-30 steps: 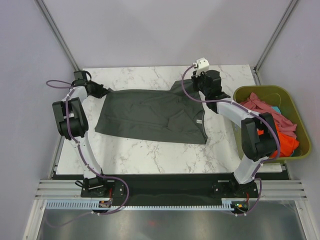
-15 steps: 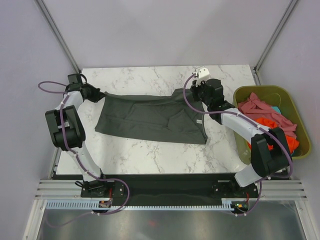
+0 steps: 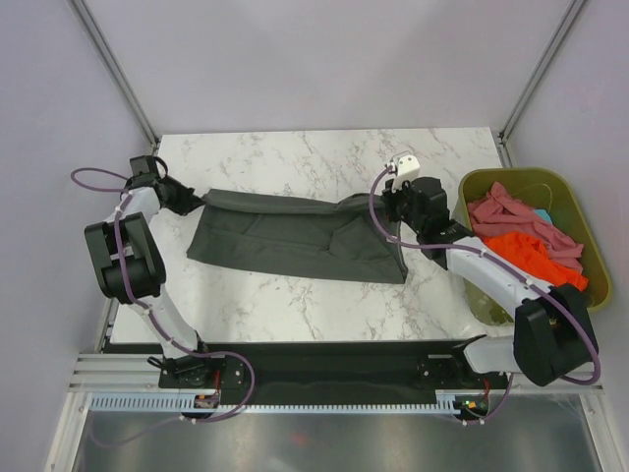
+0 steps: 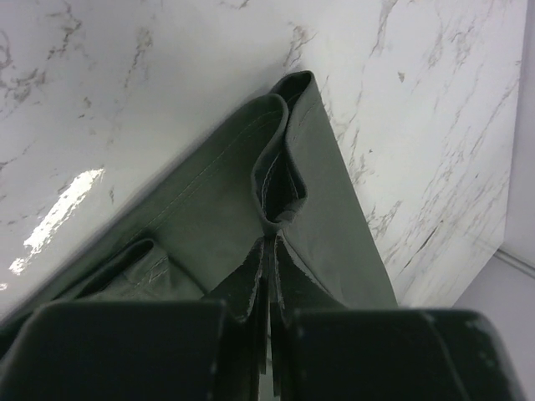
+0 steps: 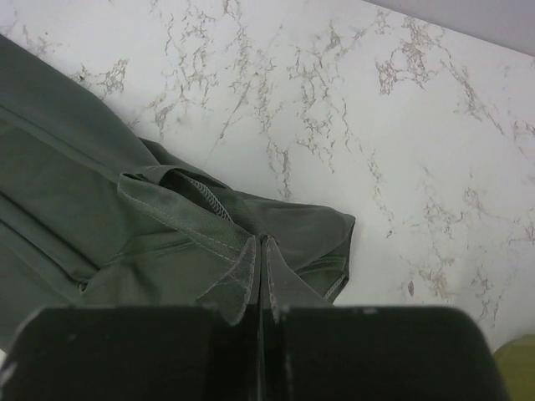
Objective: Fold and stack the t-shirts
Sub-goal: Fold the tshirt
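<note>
Your left gripper (image 3: 185,199) is pinched tight on the dark charcoal t-shirt (image 3: 295,234). In its wrist view the fingers (image 4: 269,251) meet with only a fold of cloth between them. Your right gripper (image 3: 393,204) is likewise clamped on the same tee, its fingers (image 5: 261,244) closed over a bunched, stitched edge.

In the top view the left gripper sits at about 9 o'clock on the table and the right at about 3 o'clock. The far edge of the tee is drawn into a straight band between them. The rest of the cloth spreads toward 6 o'clock and lies on the tabletop, with soft creases and one diagonal fold right of centre.

The tee is plain, matte grey-green under this light. A doubled hem loops up from the left fingers, and a ribbed seam shows by the right ones.

It lies on a white marble-patterned table (image 3: 295,157) with grey veins, glossy enough to carry a bright glare patch in the left wrist view. A black strip runs along the near edge, where the arm bases are bolted. Pale lilac walls and slanted metal frame posts close in the space.

Off the table's edge at 3 o'clock stands an olive-green bin (image 3: 511,175), which holds a dusty pink tee (image 3: 506,211) and a bright orange tee (image 3: 526,256).
</note>
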{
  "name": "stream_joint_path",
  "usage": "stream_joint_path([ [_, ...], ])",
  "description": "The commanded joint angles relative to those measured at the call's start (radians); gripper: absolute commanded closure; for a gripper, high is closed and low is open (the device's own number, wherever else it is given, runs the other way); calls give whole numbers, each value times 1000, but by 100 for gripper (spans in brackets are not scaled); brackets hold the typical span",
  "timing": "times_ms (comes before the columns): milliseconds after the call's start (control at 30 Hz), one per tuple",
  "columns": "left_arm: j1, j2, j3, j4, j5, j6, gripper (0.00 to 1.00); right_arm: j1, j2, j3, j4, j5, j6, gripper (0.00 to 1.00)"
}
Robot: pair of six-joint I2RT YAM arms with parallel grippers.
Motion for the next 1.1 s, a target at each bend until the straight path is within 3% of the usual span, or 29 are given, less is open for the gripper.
stream_joint_path([
  [0, 6, -80, -30, -11, 1, 64, 98, 15, -61, -26, -17, 27, 27, 100],
  [400, 7, -170, -168, -29, -32, 133, 98, 75, -129, -170, -66, 61, 217, 100],
  [700, 9, -185, -216, -34, -65, 166, 98, 83, -189, -216, -109, 139, 260, 100],
  [1067, 7, -187, -216, -55, -138, 189, 98, 100, -224, -271, -111, 53, 326, 100],
])
